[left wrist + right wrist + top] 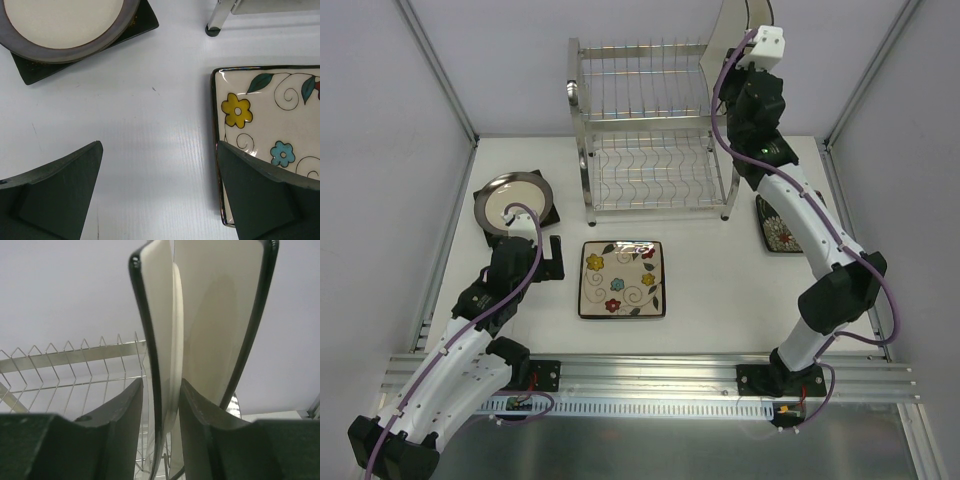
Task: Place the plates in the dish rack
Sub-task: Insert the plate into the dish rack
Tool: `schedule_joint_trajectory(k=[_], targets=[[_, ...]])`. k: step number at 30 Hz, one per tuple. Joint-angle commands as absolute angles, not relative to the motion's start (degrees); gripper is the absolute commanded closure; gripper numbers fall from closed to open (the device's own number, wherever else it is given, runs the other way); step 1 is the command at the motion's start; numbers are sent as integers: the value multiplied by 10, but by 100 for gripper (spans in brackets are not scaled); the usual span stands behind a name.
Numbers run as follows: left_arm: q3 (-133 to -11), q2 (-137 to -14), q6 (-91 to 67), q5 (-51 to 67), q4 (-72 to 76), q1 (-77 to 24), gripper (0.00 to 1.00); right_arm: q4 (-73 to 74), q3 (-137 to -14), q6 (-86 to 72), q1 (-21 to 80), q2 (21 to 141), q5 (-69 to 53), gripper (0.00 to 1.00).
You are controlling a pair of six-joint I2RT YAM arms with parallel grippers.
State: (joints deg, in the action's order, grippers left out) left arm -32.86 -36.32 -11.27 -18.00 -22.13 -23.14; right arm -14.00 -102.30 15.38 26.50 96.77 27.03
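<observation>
The dish rack (645, 120) stands at the far side of the desk (710, 290). At the rack's right end, level with its upper tier, the right arm holds its tool (161, 384) raised. A white plate (215, 315) with a dark rim stands on edge between the two fingers, with the rack's wires just behind it. A sliver of space shows beside one finger, so I cannot tell whether the tool pinches the plate or merely flanks it.

In front of the rack a cream flowered plate (622, 278) lies flat. Front-left of the rack a round cream plate (512, 200) rests on a dark square plate (135, 25). Front-right of the rack a dark plate with white flowers (775, 230) lies partly hidden by the right arm.

The left tool (160, 145) hovers front-left of the rack, between the round plate and the flowered one, its fingers spread wide and holding nothing
</observation>
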Motion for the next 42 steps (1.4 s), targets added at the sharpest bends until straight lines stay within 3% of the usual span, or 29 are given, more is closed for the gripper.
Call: schedule_joint_trajectory(k=[1,16,30,38,42], targets=[[-327,-358,-105,-173,-207,-224,1,-128,-1030,127,273,945,258,63],[-328,-355,-106,-167,-206,-223,1,-89,-1027,127,272,911,253,29],[-328,-348,-106,-167,-205,-224,1,-48,-984,100,274,850,242,16],[-329,-348,-108,-158,-205,-224,1,22,-948,71,278,795,217,0],[-330,-351,-110,-153,-206,-223,1,59,-926,51,279,745,194,0]])
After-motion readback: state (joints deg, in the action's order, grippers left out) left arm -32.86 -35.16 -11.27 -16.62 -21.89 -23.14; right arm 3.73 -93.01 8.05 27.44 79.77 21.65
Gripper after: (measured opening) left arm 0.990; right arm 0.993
